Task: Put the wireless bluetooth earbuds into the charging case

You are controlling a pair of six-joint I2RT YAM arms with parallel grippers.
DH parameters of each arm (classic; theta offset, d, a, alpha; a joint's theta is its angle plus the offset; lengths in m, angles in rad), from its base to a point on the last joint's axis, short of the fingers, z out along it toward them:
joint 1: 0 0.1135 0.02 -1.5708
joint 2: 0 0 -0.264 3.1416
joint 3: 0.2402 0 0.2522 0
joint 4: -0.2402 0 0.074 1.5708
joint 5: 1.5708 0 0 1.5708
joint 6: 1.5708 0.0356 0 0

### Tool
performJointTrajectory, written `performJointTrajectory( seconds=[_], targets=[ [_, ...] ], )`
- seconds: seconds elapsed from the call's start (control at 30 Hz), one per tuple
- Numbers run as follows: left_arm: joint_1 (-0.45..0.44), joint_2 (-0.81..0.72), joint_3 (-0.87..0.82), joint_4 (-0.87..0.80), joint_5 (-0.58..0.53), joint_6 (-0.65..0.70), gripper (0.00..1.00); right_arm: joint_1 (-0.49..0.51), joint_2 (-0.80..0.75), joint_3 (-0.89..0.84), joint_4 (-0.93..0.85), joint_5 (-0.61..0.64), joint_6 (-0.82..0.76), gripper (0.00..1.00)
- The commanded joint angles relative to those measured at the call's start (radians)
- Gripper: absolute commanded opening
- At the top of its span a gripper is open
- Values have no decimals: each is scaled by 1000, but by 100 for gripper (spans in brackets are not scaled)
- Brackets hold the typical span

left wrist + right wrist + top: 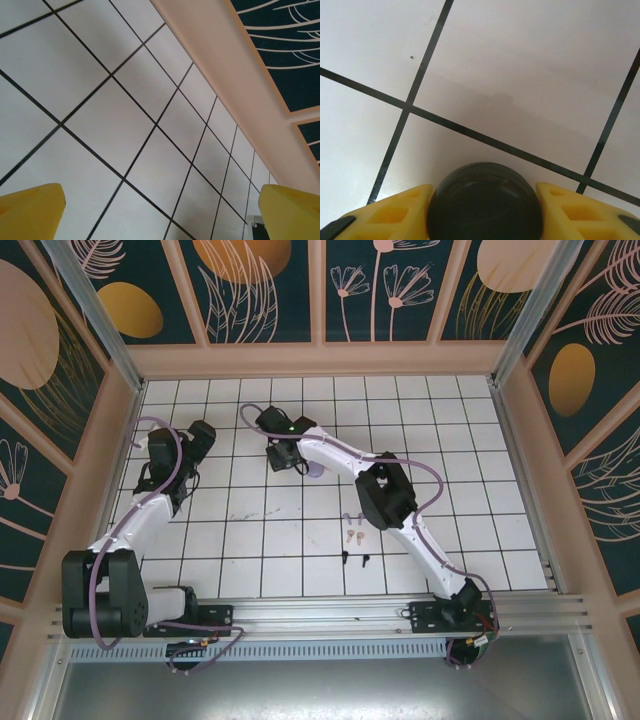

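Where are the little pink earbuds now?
In the top view, the pale pink earbuds lie on the white tiled table, just left of the right arm, between the lavender pair beyond them and the black pair nearer the arms' bases.

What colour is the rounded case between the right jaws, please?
The case is black; right wrist view.

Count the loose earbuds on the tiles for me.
6: a lavender pair, a pale pink pair just nearer the bases, and a black pair nearest. The right arm may hide others.
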Motion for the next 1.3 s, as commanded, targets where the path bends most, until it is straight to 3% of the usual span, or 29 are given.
performJointTrajectory(
  seconds=[0.0,0.23,0.4,0.6,0.87,1.03,1.27],
  targets=[
    [-4,-19,-7,14,61,-30,99,-12,-92,13,-16,-25,74,42],
    [-17,-33,-79,167,142,-30,99,-39,-218,-73,54,-36,190,42],
    [-62,-40,-142,322,172,-31,99,-78,-339,-224,155,-65,318,42],
    [-114,-38,-241,549,229,-23,99,-118,-479,-413,292,-119,501,42],
    [-156,7,-384,929,388,-35,99,-118,-623,-667,469,-115,797,42],
    [-199,59,-411,1024,427,-37,96,-105,-671,-755,520,-74,943,42],
    [-282,160,-385,1069,402,-3,86,-58,-671,-725,487,4,1040,42]
  ],
)
